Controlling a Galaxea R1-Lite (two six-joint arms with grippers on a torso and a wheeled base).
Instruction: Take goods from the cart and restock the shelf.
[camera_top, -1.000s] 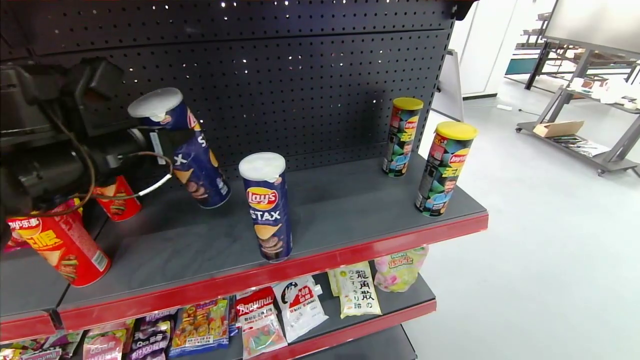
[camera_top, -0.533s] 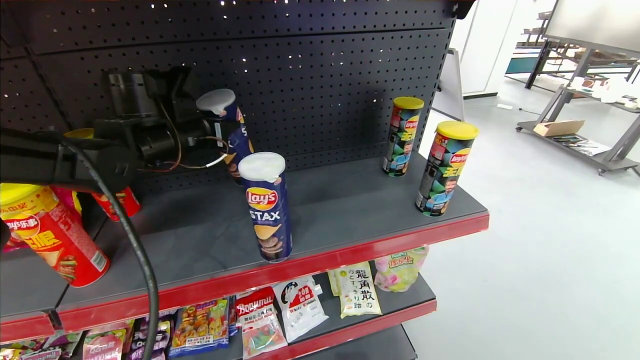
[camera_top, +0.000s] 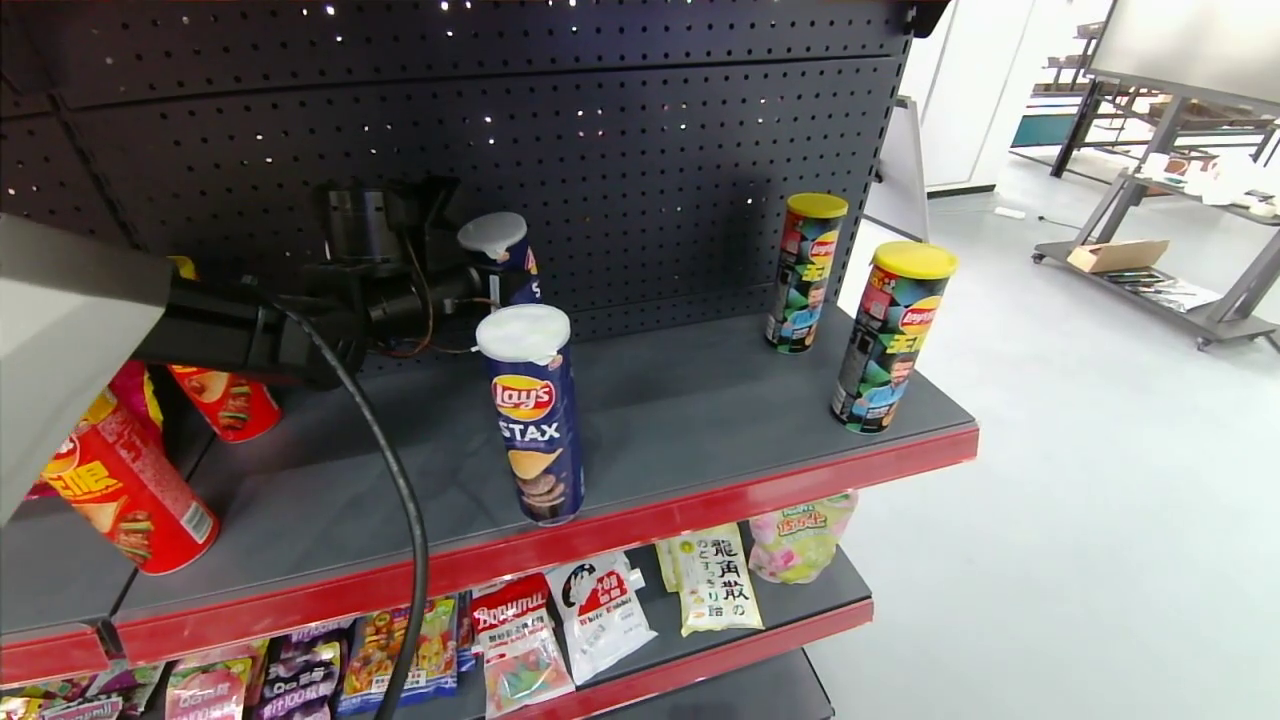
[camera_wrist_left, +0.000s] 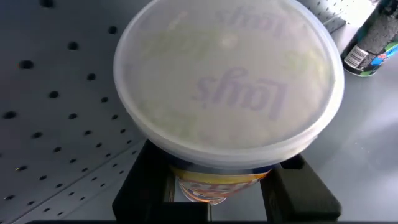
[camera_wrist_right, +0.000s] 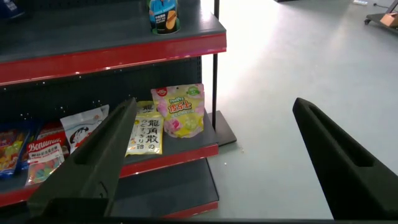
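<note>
L gripper (camera_wrist_left: 221, 194) is clamping the held can (camera_wrist_left: 227, 93) just under its white lid, one dark finger on each side of the tube. In the head view the L gripper (camera_top: 478, 292) is sitting at the back of the shelf (camera_top: 700, 420). There the held can (camera_top: 510, 262) is right in front of the pegboard (camera_top: 650, 180) and directly behind the front can (camera_top: 530, 415), a matching blue one standing near the shelf edge.

Over the last sec the arm has been carrying the can inward and to the right from the shelf's left front, where it was leaning hard. Now it is standing much closer to upright. Its base is hiding behind the front can, so can't tell whether it is touching the deck yet.

Meaning: transport is prob. about done, and lowering + letting go is what's remaining for this item, w/ care not to knock the front can on the way out.

Farther out, two yellow-lid cans (camera_top: 805, 272) are standing to the right and red cans (camera_top: 125, 480) to the left. R gripper (camera_wrist_right: 211, 168) is hanging spread wide, holding nothing, facing the lower shelves w/ snack bags (camera_wrist_right: 177, 115).
</note>
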